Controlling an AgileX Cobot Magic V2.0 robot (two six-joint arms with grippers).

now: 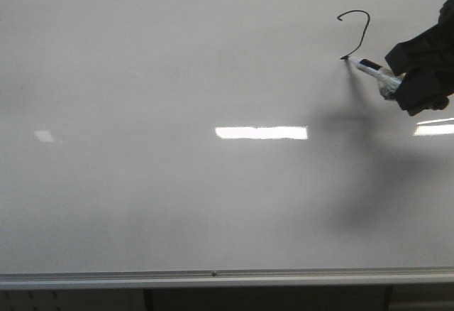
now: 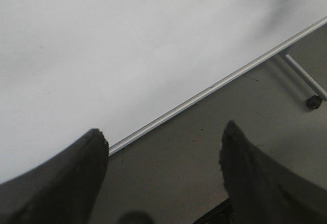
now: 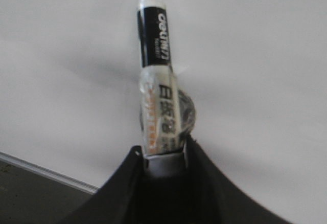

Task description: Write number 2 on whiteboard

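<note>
The right claw point(image 1: 397, 78) is clamped on a marker point(image 1: 376, 74), its tip touching the whiteboard point(image 1: 177, 197) at the foot of the unfinished number 2 point(image 1: 357, 33). The left claw point(image 2: 163, 147) is wide open and holds nothing, beside the whiteboard's metal rim.

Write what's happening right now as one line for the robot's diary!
right gripper: shut on marker | tip on whiteboard | number 2: hook and downstroke drawn, base missing | left gripper: open, idle
</note>
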